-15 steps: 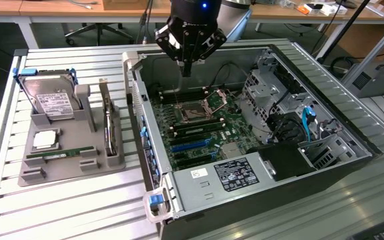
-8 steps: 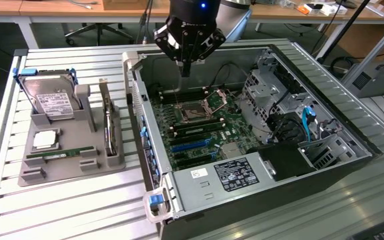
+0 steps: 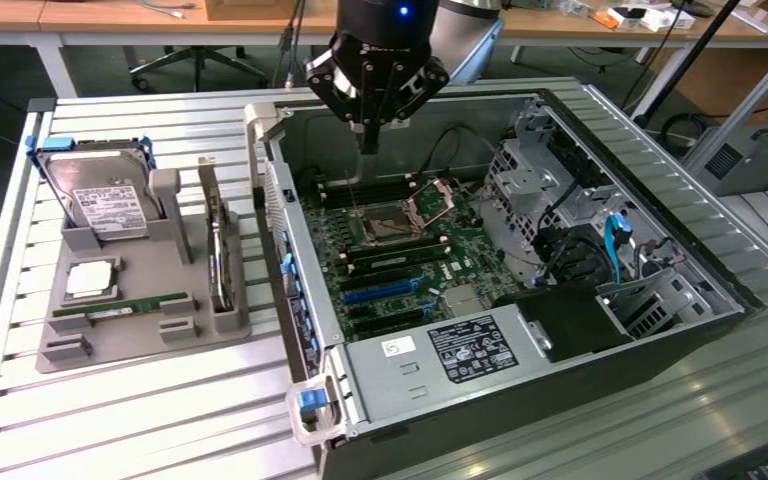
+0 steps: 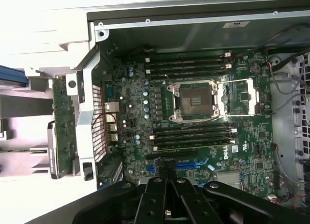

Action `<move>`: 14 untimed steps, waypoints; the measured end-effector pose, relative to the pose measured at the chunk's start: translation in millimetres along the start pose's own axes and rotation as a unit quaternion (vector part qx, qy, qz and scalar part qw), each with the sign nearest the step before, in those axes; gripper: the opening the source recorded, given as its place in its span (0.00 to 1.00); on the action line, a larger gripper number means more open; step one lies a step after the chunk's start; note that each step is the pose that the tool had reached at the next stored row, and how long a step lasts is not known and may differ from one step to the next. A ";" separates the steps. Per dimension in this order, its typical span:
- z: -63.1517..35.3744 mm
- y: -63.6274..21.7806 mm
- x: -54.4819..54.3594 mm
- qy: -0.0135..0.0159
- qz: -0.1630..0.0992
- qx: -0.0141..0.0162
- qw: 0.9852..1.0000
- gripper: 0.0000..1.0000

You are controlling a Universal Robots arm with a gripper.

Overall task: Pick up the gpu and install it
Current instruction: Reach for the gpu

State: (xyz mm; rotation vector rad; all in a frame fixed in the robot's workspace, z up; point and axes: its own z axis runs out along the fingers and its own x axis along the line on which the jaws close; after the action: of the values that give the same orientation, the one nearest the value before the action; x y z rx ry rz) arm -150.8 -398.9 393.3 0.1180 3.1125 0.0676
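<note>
We see the hand (image 3: 369, 138) w/ fingers pressed together, gripping nothing, hanging over the open PC case (image 3: 272, 215) above the motherboard (image 3: 464, 240), toward the table's far edge. The gpu (image 3: 219, 250) stands on edge in the gray holder (image 3: 131, 345) on the table (image 3: 117, 420), toward the edge at the exterior view's left. It's just beside the case and well apart from the hand.

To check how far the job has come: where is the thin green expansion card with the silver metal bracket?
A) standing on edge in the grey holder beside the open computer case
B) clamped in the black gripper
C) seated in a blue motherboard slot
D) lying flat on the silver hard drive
A: the thin green expansion card stands on edge in the grey holder, while the black gripper hangs shut and empty over the open computer case.
</note>
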 end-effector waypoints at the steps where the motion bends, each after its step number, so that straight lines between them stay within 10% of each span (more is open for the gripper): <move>1: 0.0 0.0 0.2 0.000 0.000 0.000 1.000 0.11; 14: -0.2 -0.4 5.7 0.000 0.000 0.000 1.000 0.11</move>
State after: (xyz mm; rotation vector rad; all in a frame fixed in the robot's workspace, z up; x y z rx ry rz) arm -156.5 -398.9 393.3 0.1180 3.1125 0.0676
